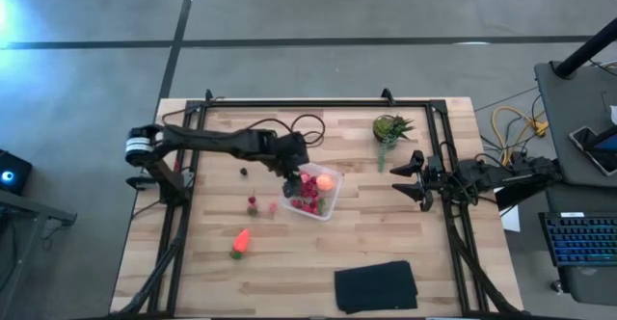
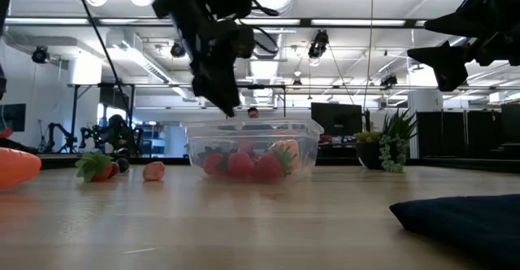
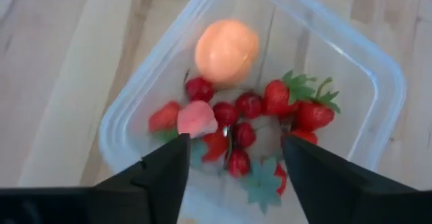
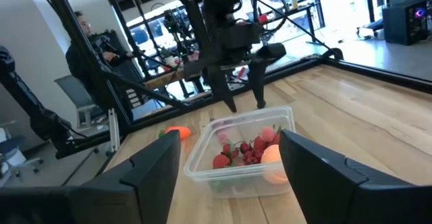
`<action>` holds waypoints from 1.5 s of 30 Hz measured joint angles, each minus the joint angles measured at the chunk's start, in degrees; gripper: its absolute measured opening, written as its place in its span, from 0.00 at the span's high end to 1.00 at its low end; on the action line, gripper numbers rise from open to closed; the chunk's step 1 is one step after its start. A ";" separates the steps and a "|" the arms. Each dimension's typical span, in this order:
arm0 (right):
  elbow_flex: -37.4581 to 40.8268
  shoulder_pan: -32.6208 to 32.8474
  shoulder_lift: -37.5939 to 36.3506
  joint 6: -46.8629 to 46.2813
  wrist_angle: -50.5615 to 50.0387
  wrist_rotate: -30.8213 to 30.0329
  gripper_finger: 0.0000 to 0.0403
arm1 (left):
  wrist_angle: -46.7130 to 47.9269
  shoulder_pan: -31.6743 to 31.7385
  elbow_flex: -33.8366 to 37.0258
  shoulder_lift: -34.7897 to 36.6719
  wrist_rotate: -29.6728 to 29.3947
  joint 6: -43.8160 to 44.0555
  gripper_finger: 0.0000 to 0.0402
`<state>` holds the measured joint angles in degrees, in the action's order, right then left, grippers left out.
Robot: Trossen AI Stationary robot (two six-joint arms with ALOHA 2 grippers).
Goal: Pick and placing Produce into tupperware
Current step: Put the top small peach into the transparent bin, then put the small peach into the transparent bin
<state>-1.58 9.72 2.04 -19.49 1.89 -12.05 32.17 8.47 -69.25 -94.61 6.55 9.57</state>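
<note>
black cloth (image 1: 376, 286) at the surface's near edge; left pincer (image 1: 294, 178) spread open, empty, over tupperware (image 1: 329, 207) holding berries (image 3: 243, 119) and orange fruit (image 3: 227, 50); carrot (image 1: 240, 241) on surface; right pincer (image 1: 403, 177) open, empty, off to the side

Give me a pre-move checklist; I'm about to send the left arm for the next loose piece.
1. Left claw open, nothing held: ok.
2. Left claw clear above the tupperware: ok.
3. Orange fruit and strawberries inside the box: ok.
4. Carrot still on the table: not ok.
5. Loose berries left of the box: not ok.
6. Right claw parked open, apart from the box: ok.
</note>
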 joint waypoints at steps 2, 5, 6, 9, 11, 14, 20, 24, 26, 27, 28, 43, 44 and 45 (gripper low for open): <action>0.00 0.00 0.00 0.00 0.02 0.02 0.39 | 4.78 0.08 0.00 1.50 -0.54 3.47 0.42; 0.00 0.00 0.00 0.00 0.00 0.01 0.39 | 14.59 0.15 0.19 3.99 -0.65 4.44 0.41; 0.00 0.00 0.01 0.00 0.01 0.01 0.39 | 17.70 -0.24 0.51 4.95 -0.62 2.86 0.40; 0.00 0.00 0.02 0.00 -0.04 0.02 0.40 | 22.47 -2.99 2.45 8.11 -0.54 -4.50 0.40; 0.00 0.00 0.00 0.00 0.00 0.00 0.40 | 22.37 -5.28 4.21 9.77 -0.70 -10.60 0.40; 0.00 0.00 -0.05 0.00 0.02 0.01 0.39 | 19.25 -8.40 7.12 11.05 -2.64 -16.69 0.40; 0.00 0.00 0.00 0.00 -0.02 0.00 0.39 | 10.18 -10.19 12.06 10.35 -4.03 -15.79 0.40; 0.00 0.00 0.01 0.00 0.01 0.00 0.40 | 8.75 -10.14 13.90 8.99 -4.08 -14.38 0.40; 0.00 0.00 -0.01 0.00 0.01 0.01 0.40 | 8.78 -10.15 14.94 8.61 -3.90 -13.84 0.40; 0.00 0.00 -0.02 0.00 -0.02 0.02 0.40 | 8.38 -10.19 15.40 8.43 -3.81 -12.70 0.40; 0.00 0.00 -0.02 0.00 0.02 0.00 0.39 | 8.28 -10.19 15.96 8.24 -3.67 -11.33 0.40; 0.00 0.00 0.00 0.00 -0.01 0.01 0.39 | -1.32 -11.28 20.19 7.63 -1.83 -5.11 0.40; 0.00 0.00 0.00 0.00 0.04 0.01 0.39 | -1.30 -11.28 20.42 7.63 -1.73 -4.40 0.40; 0.00 0.00 0.00 0.00 0.04 0.02 0.39 | -1.41 -11.30 20.62 7.63 -1.70 -4.05 0.40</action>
<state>-1.58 9.72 2.04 -19.49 1.93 -12.03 30.76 -2.83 -48.64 -86.98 4.84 5.52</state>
